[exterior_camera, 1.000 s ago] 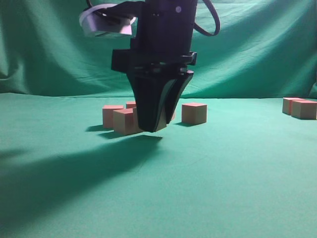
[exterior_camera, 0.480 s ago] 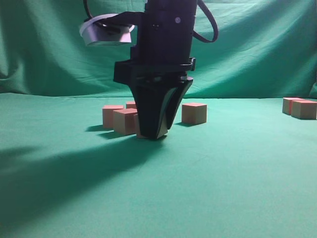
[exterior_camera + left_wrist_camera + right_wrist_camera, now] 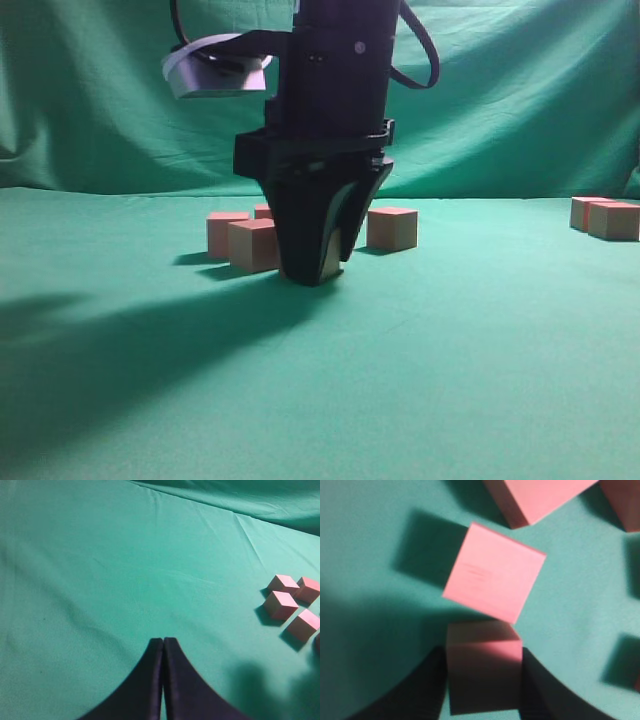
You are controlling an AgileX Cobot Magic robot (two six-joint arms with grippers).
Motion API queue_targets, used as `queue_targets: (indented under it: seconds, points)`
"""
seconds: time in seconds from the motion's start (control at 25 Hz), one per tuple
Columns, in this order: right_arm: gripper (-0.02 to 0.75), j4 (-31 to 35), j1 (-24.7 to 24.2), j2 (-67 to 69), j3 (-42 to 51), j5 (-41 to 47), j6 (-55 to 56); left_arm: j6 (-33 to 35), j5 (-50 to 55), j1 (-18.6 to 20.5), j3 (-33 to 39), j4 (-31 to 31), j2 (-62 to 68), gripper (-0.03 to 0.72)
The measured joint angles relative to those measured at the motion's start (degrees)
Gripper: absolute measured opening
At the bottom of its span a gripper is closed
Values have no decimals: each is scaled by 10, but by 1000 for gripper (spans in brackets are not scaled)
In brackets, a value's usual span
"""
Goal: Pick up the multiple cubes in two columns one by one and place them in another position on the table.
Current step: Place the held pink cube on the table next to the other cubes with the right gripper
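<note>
My right gripper [image 3: 316,274] stands at the middle of the exterior view, its tips down at the table [image 3: 470,350]. In the right wrist view it [image 3: 484,680] is shut on a pink cube [image 3: 484,667], one finger on each side. That cube's far edge lies close to a loose cube [image 3: 494,579]. More cubes lie beyond it [image 3: 540,497]. In the exterior view, cubes [image 3: 252,245] [image 3: 225,232] [image 3: 391,228] stand just behind the gripper. My left gripper [image 3: 163,642] is shut and empty over bare cloth, with several cubes [image 3: 280,604] to its right.
Two more cubes [image 3: 612,220] stand at the far right of the table. A draped green backdrop [image 3: 520,100] rises behind the table. A broad shadow lies on the cloth at the front left.
My right gripper has come straight down with the cube, from a little above the cloth to table level. The loose cubes have not moved.
</note>
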Motion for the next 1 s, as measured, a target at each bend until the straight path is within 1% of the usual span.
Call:
queue_targets:
  seconds: [0.08, 0.2, 0.28, 0.32, 0.36, 0.48, 0.52, 0.56, 0.76, 0.84, 0.88, 0.92, 1.0]
  points:
    - [393, 0, 0, 2, 0, -1, 0, 0, 0, 0, 0, 0, 0, 0]
    - [538, 0, 0, 2, -1, -1, 0, 0, 0, 0, 0, 0, 0, 0]
    - [611, 1, 0, 2, -3, 0, 0, 0, 0, 0, 0, 0, 0, 0]
    - [631, 2, 0, 2, -3, 4, 0, 0, 0, 0, 0, 0, 0, 0]
    - [615, 3, 0, 0, -4, 14, 0, 0, 0, 0, 0, 0, 0, 0]
    - [615, 7, 0, -10, -13, 54, 2, 0, 0, 0, 0, 0, 0, 0]
    - [657, 8, 0, -20, -21, 72, 5, 0, 0, 0, 0, 0, 0, 0]
    - [641, 10, 0, -27, -29, 87, 7, 0, 0, 0, 0, 0, 0, 0]
    - [641, 44, 0, -78, -86, 186, 9, 0, 0, 0, 0, 0, 0, 0]
    - [641, 53, 0, -96, -110, 205, 10, 0, 0, 0, 0, 0, 0, 0]
    - [590, 56, 0, -107, -121, 209, 11, 0, 0, 0, 0, 0, 0, 0]
    - [573, 57, 0, -117, -127, 212, 14, 0, 0, 0, 0, 0, 0, 0]
    - [582, 56, 0, -148, -131, 218, 18, 0, 0, 0, 0, 0, 0, 0]
